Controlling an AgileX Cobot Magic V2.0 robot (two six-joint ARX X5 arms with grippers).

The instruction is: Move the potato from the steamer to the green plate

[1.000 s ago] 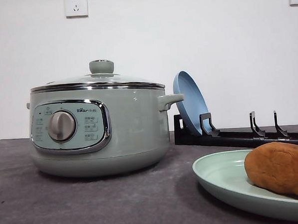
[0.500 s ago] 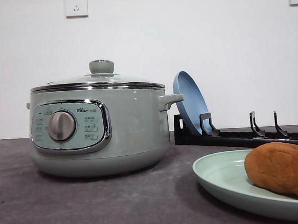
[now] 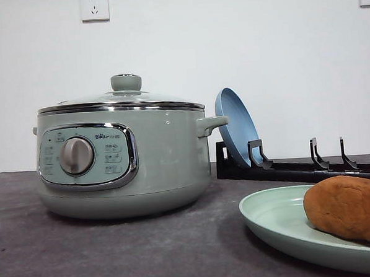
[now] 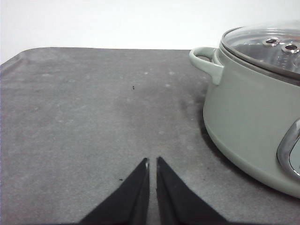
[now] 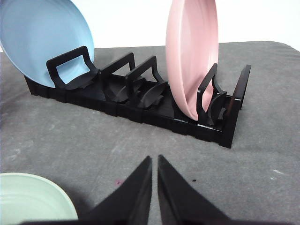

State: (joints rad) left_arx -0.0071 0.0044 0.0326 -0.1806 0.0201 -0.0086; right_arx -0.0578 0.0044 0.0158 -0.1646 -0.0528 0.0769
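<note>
No movement to call across this last second in the front view: potato (image 3: pixel 349 207), green plate (image 3: pixel 273 219) and steamer (image 3: pixel 121 155) show no shift in place or tilt, and its lid shows no lift between the earlier frames and now.

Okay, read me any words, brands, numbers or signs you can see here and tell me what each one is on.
"Bear": brand mark on the steamer's control panel, above the dial; partly legible, followed by small characters too blurred to read.
Button labels and icons around the dial: too small to read.
Nothing else carries readable text.
</note>
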